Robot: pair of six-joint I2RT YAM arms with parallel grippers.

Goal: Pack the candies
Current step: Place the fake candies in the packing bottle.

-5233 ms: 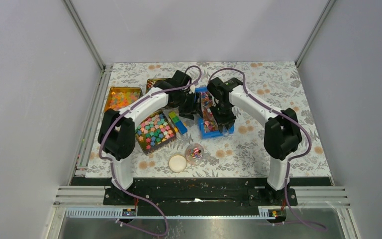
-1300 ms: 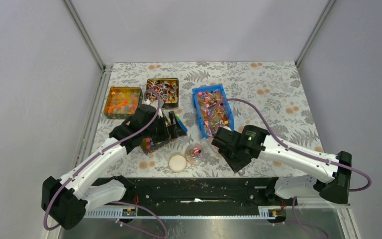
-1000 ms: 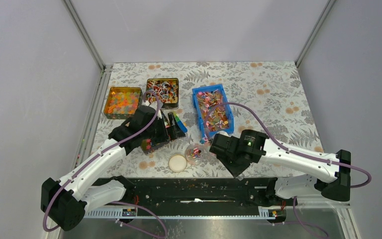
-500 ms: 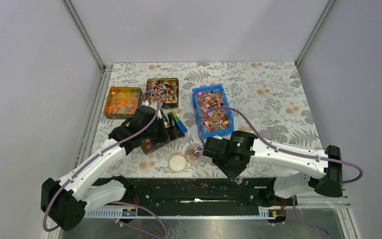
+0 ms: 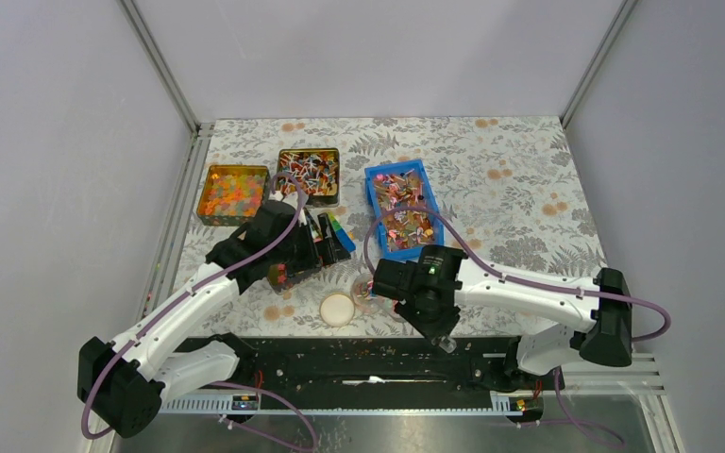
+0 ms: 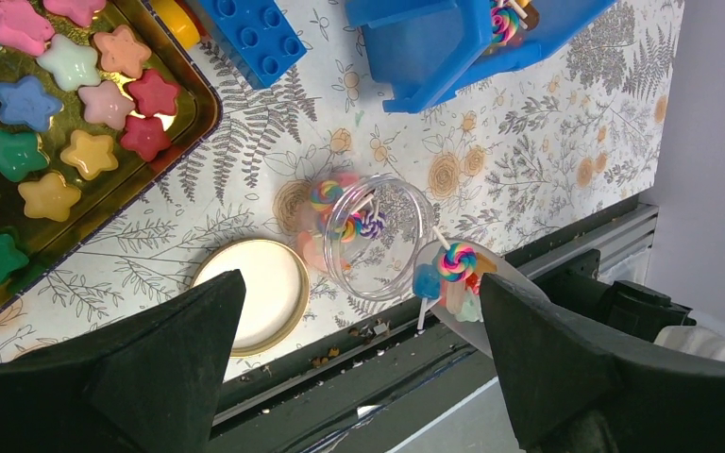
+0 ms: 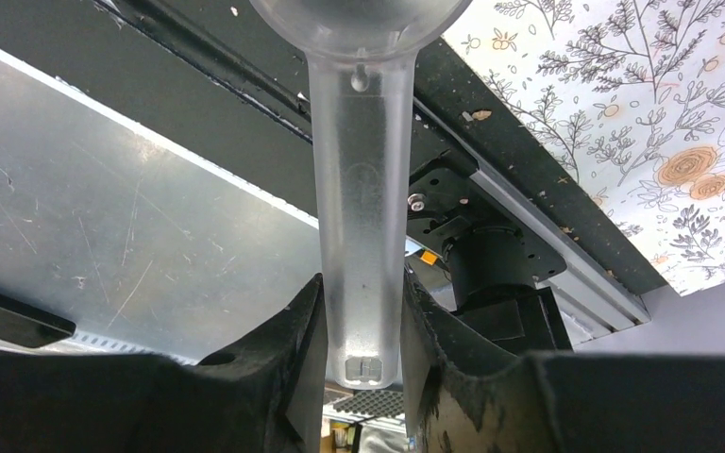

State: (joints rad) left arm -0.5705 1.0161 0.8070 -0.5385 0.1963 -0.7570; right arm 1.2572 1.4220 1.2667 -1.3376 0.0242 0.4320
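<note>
My right gripper [image 7: 361, 293] is shut on the handle of a clear plastic scoop [image 6: 467, 297]. The scoop's bowl holds a few candies [image 6: 455, 264], among them a swirl lollipop, and rests against the near rim of a clear jar [image 6: 406, 212]. A few more candies [image 6: 345, 215] lie inside the jar. My left gripper [image 6: 361, 283] hangs open behind and to the left of the jar and touches nothing. A blue bin [image 5: 375, 200] further back holds many more candies [image 5: 403, 212]. The jar's cream lid [image 6: 250, 294] lies flat beside it on the table.
A gold tray of star-shaped blocks [image 6: 198, 113] and a blue toy brick [image 6: 260, 33] lie left of the jar. At the back stand a tin of lollipops [image 5: 309, 175] and a tin of orange balls [image 5: 234, 192]. The black rail [image 5: 359, 354] runs along the table's near edge.
The right arm has swung towards the near edge, carrying the loaded scoop from beside the blue bin to the jar. The left arm has also moved towards the near edge.
</note>
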